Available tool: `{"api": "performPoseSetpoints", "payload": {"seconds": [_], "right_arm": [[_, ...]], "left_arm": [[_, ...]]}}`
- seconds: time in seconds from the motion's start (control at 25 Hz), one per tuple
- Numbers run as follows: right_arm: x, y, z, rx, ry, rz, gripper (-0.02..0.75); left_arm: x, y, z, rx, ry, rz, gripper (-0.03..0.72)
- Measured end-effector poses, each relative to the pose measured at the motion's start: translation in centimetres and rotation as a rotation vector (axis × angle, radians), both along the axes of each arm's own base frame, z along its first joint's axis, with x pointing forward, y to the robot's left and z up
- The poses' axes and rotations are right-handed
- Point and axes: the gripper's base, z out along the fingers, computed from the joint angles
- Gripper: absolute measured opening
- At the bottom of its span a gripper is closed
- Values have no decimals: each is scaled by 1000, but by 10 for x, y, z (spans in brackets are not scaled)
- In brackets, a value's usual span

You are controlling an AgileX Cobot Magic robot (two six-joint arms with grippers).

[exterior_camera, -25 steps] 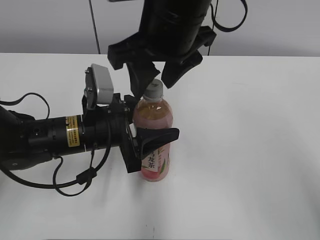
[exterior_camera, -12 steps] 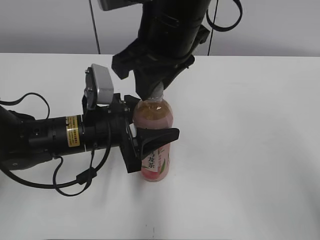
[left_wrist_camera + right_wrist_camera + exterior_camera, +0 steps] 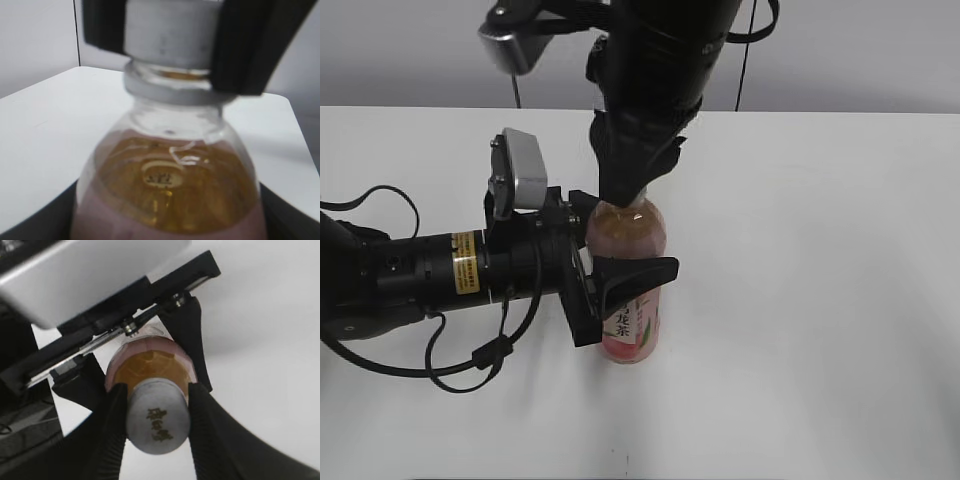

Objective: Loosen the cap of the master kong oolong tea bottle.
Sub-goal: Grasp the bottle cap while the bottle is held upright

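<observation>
White table underneath it all, and upright on it stands the master kong oolong tea bottle, clamped round its body by the left gripper from the side. Up top, the right gripper pinches the cap between both fingers.

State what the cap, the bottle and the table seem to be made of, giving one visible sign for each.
Cap: apparently matte white plastic, opaque, with a dark printed logo on top.
Bottle: clear glossy plastic, likely; the amber tea shows through its wall, and highlights glint on the shoulder.
Table: smooth matte white surface; the material underneath cannot be told.
</observation>
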Motion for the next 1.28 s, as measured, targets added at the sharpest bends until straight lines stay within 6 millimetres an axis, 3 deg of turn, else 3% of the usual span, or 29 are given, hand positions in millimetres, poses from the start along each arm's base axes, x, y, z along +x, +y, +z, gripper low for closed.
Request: {"api": "performPoseSetpoints", "payload": {"seconds": [0.8,1.28], "right_arm": [[-2,0,1,-154,-342,1195,280],[-2,0,1,-198,-441,1521,280]], "left_arm": [[0,0,0,1,-3,-1,455],[0,0,0,1,-1,1,455]]}}
